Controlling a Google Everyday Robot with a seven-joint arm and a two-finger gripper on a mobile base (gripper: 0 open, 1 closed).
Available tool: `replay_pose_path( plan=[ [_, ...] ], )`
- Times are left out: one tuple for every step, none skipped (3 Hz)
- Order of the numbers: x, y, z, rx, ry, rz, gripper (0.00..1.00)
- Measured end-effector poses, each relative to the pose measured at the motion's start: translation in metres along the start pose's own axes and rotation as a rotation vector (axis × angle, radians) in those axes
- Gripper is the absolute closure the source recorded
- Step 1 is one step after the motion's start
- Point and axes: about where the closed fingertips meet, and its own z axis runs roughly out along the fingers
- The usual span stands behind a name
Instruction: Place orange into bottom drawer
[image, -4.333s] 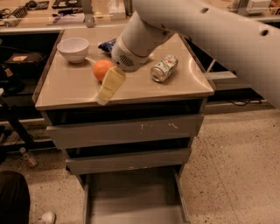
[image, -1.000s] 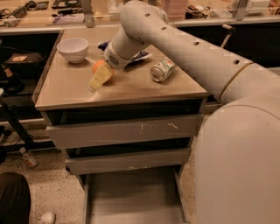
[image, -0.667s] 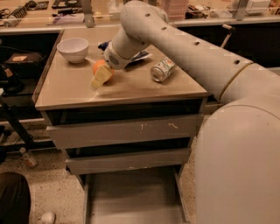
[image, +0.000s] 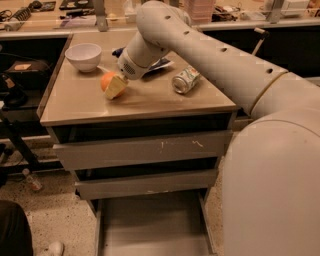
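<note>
The orange (image: 106, 80) sits on the grey cabinet top (image: 150, 102), left of centre, just right of the white bowl. My gripper (image: 115, 87) is down at the orange's right front side, touching or nearly touching it and partly covering it. The bottom drawer (image: 155, 225) is pulled out near the floor, its flat grey floor bare. My big white arm reaches in from the right and fills the right side of the view.
A white bowl (image: 83, 56) stands at the back left of the top. A crushed can (image: 185, 80) lies on its side to the right. A blue-and-white packet (image: 162, 63) lies behind the arm. The top drawer front (image: 150, 148) and middle drawer front (image: 145, 183) are shut.
Since the oldest frame the arm has swung in and the gripper has come down onto the orange, which sits slightly further left. In the last second little has moved.
</note>
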Motion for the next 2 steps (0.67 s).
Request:
replay_pose_path(
  plan=[
    [0.0000,0.0000,0.0000,0.000,0.000,0.000,0.89],
    [-0.0020,0.0087,-0.0060,0.018,0.002,-0.012,1.00]
  ],
)
